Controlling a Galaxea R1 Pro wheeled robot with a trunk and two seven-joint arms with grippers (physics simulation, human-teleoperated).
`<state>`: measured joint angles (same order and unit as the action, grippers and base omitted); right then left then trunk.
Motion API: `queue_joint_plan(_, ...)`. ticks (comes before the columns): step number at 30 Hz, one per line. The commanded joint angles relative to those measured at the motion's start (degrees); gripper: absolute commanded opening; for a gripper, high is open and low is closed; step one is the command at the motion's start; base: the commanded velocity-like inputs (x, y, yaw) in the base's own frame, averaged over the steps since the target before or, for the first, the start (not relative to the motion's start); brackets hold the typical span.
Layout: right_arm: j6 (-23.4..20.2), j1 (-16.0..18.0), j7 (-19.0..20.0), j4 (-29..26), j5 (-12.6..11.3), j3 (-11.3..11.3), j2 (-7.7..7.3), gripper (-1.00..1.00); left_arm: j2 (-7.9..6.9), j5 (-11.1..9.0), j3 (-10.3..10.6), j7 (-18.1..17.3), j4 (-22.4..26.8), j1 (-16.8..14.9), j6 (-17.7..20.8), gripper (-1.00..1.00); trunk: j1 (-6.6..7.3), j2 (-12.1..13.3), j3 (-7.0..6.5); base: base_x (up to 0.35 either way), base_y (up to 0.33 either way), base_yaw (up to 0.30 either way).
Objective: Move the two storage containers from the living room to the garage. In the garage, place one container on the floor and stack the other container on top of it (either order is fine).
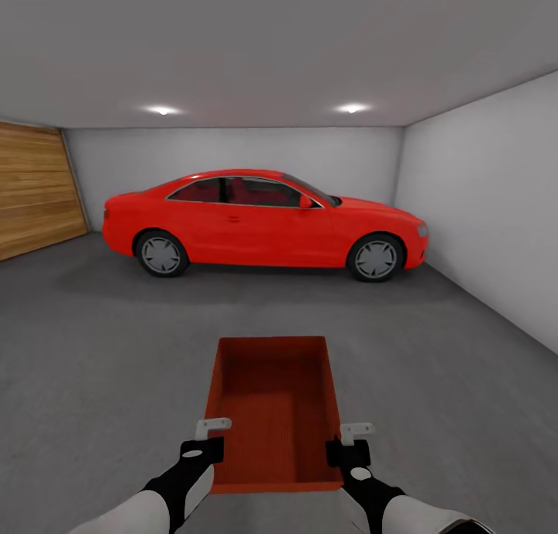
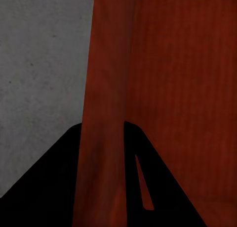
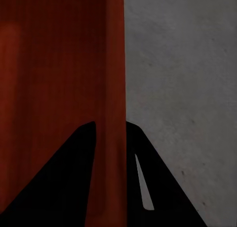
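Here, container (image 1: 275, 410) between grippers: left gripper (image 1: 203, 447), right gripper (image 1: 347, 450) each clamp side wall.

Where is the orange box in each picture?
Head view: the storage container sits low in the middle, held between the left gripper and right gripper.
Left wrist view: its wall runs between the fingers.
Right wrist view: same.
Shared landmark: the grey floor.

Red car (image 1: 263, 222), wood-plank door (image 1: 35, 189), grey floor (image 1: 101, 348)
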<state>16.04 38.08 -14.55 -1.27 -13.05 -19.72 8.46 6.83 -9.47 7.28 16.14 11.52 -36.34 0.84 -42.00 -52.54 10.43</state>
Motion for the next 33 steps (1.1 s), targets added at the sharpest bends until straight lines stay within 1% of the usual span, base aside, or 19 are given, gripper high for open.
queue_joint_plan(1, 0.48, 0.06, 0.11, -0.22, 0.48, 3.9, -0.37, -1.0, -3.92, -3.36, -1.92, 0.3, -0.05, -0.04, 0.13, -1.0, -0.04, -0.06, 0.08, 0.322, 0.0, 0.0)
queue_joint_plan(24, 0.48, 0.06, 0.05, -0.22, 0.48, 3.9, -0.3, -1.0, -3.92, -3.36, -1.85, 0.3, 0.1, -0.04, 0.13, -1.0, -0.04, -0.06, 0.08, 0.322, 0.0, -0.001)
queue_joint_plan(28, 0.48, 0.06, 0.05, -0.22, 0.48, 3.9, -0.29, -1.0, -3.92, -3.36, -1.85, 0.3, 0.1, -0.04, 0.12, -1.0, -0.04, -0.06, 0.08, 0.322, 0.0, -0.143)
queue_joint_plan(33, 0.48, 0.06, 0.05, -0.22, 0.48, 3.9, -0.29, -1.0, -3.92, -3.36, -1.84, 0.3, 0.05, -0.04, 0.13, -1.0, -0.04, -0.06, 0.08, 0.322, 0.0, -0.246)
